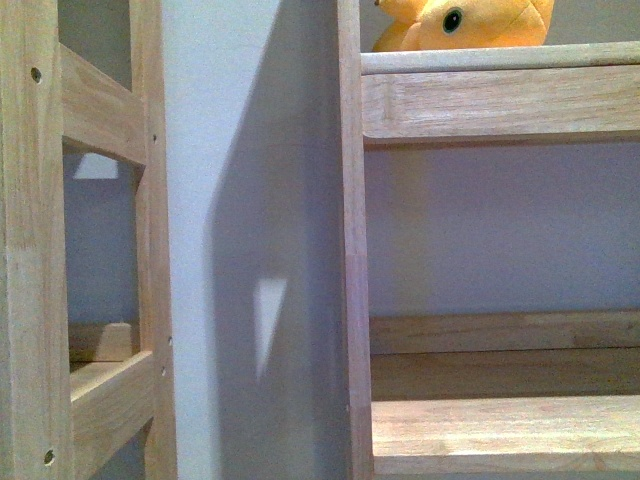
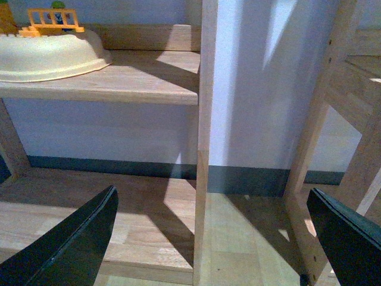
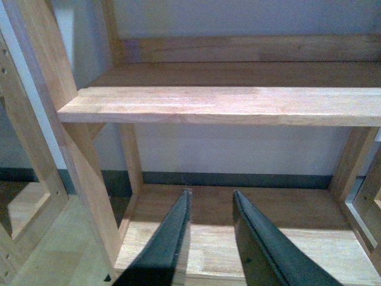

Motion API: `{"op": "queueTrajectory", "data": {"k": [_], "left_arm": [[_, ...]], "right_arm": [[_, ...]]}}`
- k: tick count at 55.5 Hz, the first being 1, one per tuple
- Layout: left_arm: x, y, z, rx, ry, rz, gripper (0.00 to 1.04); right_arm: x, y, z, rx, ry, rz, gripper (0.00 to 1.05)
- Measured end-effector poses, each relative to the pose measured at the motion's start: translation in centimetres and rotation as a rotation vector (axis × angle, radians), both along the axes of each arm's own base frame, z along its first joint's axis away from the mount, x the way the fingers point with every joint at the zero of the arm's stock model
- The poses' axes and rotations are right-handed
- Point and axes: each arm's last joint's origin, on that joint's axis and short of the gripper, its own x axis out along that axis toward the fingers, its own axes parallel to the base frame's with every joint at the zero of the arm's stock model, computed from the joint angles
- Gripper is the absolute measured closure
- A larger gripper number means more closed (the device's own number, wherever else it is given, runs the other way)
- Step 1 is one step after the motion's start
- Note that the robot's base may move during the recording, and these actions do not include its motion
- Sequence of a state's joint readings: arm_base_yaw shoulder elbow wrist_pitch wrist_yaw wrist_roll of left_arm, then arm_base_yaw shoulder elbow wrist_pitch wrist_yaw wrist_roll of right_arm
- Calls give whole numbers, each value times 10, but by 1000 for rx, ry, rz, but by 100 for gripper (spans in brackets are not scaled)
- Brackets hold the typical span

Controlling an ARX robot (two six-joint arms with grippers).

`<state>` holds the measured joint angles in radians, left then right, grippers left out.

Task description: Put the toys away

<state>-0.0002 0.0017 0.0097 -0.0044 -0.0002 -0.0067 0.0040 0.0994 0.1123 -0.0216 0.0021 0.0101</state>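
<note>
Plush toy (image 1: 468, 22), orange-yellow with a shiny black eye, sits on the upper shelf (image 1: 500, 60) of the right-hand wooden rack, seen at the top edge of the front view. Only its lower part is in frame, so I can't tell how squarely it rests. Looks put away.

Left gripper (image 2: 208, 238) is spread wide and holds nothing; its two dark fingers sit far apart at either side of the wrist view, facing the rack upright (image 2: 205, 137) and the floor below. Right gripper (image 3: 211, 238) is narrow, fingers close together with a small gap, nothing between them. It points at the lower shelf (image 3: 226, 104) of a rack, which is bare in that view.

Left wrist view also shows a cream bowl-like tub (image 2: 47, 56) on a shelf board (image 2: 143, 77), with a small orange fence-like plastic piece (image 2: 55, 19) at its far edge. Can't tell if that piece is a toy or whether it counts as stowed.

Progress, my read: the one plush visible is done, both grippers are free, no loose toy is in any view. Can't tell whether any toys remain outside these views.
</note>
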Motion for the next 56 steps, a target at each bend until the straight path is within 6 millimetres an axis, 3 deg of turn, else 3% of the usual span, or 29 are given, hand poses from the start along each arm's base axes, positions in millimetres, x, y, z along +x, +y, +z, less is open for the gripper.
{"op": "queueTrajectory", "data": {"k": [5, 34, 53, 56], "left_arm": [[0, 0, 0, 0, 0, 0, 6], [0, 0, 0, 0, 0, 0, 6], [0, 0, 0, 0, 0, 0, 6], [0, 0, 0, 0, 0, 0, 6]], "right_arm": [[0, 0, -4, -2, 2, 0, 102], [0, 0, -25, -5, -4, 0, 101], [-1, 0, -25, -5, -11, -1, 101], [-1, 0, -25, -7, -11, 0, 93]]}}
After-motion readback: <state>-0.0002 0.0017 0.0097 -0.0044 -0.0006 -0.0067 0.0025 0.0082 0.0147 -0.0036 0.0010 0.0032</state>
